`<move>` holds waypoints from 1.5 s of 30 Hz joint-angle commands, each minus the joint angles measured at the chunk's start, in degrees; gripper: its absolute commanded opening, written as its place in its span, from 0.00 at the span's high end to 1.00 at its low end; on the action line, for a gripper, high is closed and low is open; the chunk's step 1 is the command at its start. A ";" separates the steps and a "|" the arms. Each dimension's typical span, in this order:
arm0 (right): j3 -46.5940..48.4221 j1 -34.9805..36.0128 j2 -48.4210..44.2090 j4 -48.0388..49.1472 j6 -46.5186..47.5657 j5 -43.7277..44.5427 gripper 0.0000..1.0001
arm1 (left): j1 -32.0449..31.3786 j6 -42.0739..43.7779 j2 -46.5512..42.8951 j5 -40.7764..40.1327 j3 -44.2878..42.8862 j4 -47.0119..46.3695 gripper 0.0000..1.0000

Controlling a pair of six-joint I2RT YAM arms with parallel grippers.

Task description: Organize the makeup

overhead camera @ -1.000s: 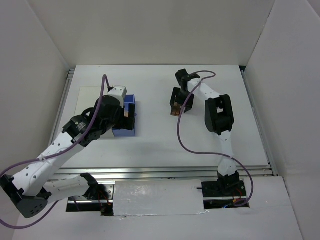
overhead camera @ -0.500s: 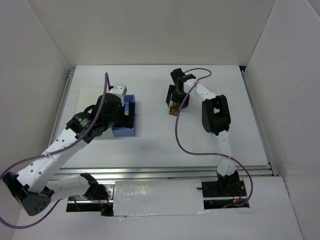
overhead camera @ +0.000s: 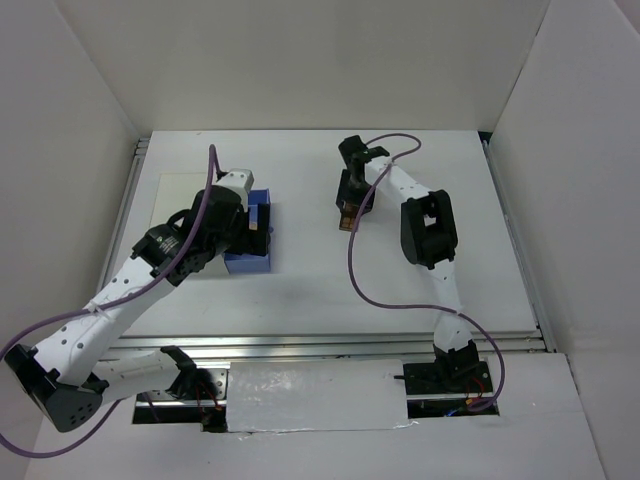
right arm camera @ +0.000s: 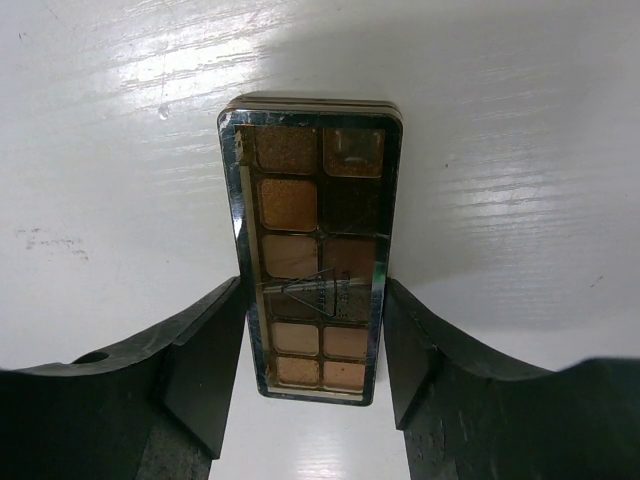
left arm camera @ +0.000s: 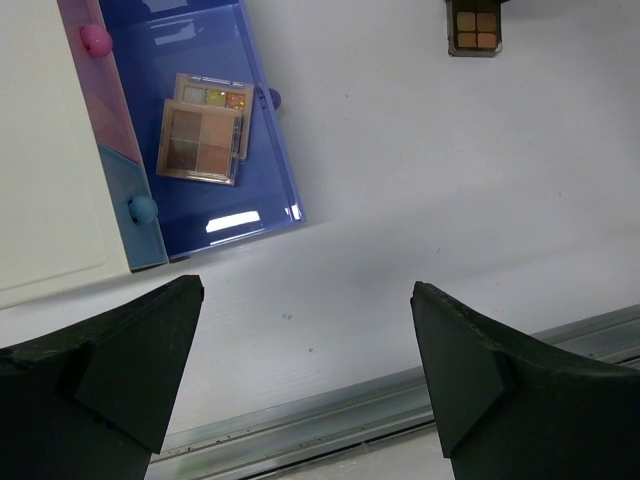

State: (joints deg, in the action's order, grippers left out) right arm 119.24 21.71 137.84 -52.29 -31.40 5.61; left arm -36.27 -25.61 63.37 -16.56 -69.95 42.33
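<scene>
The long eyeshadow palette (right arm camera: 312, 200) is lying flat on the desk (right arm camera: 520, 120), toward the far edge and a little right of the middle, with its pans of brown and peach facing up under a clear lid. The right gripper (right arm camera: 312, 305) is standing over it, its two fingers pressing against the palette's long sides at the nearer half, so it is clenching the palette, which is not yet leaving the surface as far as the wrist view shows.

The left gripper (left arm camera: 305, 300) is hanging released, fingers wide apart and holding nothing, above the desk nearer the left edge. Beneath it the blue drawer (left arm camera: 255, 190) of the white drawer box (left arm camera: 40, 150) is standing pulled out, and a brown four-pan palette (left arm camera: 200, 142) is sitting inside, partly overlapping a multicoloured palette (left arm camera: 213, 97).

The long palette is looking light, stiff and thin, with a glossy plastic shell that is likely to be slippery. Squeezing across the narrow width seems the sound hold, since the long sides are giving flat, parallel faces. Because the grip is sitting off the middle, the far end may be tending to droop on lifting. A hard squeeze is risking a cracked lid or popped hinge, and a drop could be shattering the pressed powder.
</scene>
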 commanded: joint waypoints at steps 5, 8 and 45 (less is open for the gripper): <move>-10.15 1.93 -5.90 2.52 3.71 -7.34 1.00 | 0.32 0.56 -1.24 -0.32 0.61 -1.81 0.01; -16.05 2.98 -11.97 8.34 3.36 -9.56 1.00 | 0.24 -0.06 -1.85 -1.89 0.61 -1.54 0.01; -2.26 20.30 -14.18 26.91 -15.37 -14.50 0.20 | 0.41 -8.93 -11.70 -23.24 1.93 1.17 0.01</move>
State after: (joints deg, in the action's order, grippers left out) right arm 113.54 42.50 129.51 -20.99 -49.54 -14.33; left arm -36.12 -32.25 50.87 -35.59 -66.74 42.63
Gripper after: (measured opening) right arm 0.786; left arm 0.994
